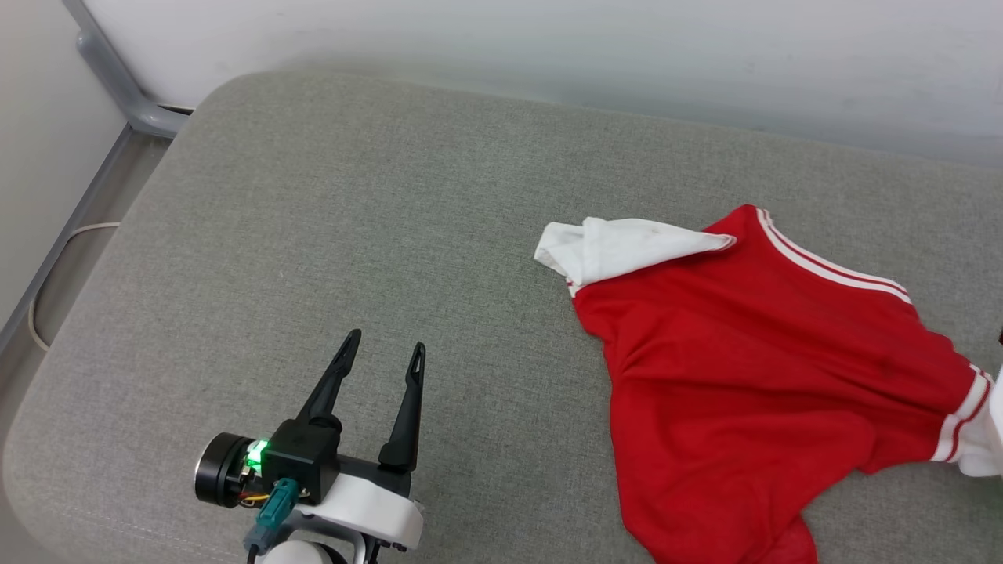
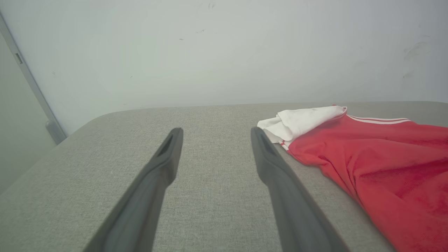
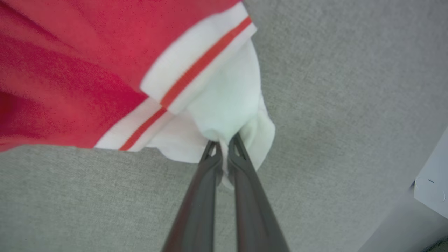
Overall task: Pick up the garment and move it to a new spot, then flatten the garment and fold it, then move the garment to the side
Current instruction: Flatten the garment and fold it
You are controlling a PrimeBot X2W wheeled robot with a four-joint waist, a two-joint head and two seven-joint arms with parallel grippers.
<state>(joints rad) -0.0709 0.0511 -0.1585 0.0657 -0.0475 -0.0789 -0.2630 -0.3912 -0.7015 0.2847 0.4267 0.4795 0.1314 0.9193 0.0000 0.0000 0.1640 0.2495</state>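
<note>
The garment (image 1: 752,368), red with white sleeves and red-white striped trim, lies rumpled on the right half of the grey cushion (image 1: 353,235); its printed side is hidden. One white sleeve (image 1: 619,247) is folded at its far left corner. In the right wrist view my right gripper (image 3: 224,141) is shut on the other white sleeve (image 3: 227,105), lifting the cloth a little. My left gripper (image 1: 388,348) hovers open over bare cushion well left of the garment (image 2: 378,157), with nothing between its fingers (image 2: 168,154).
The cushion's rounded left edge drops to the floor, where a grey metal rail (image 1: 117,86) and a pale cable (image 1: 47,266) run. A pale wall (image 1: 548,39) backs the cushion. A white object (image 3: 434,178) stands off the cushion's edge.
</note>
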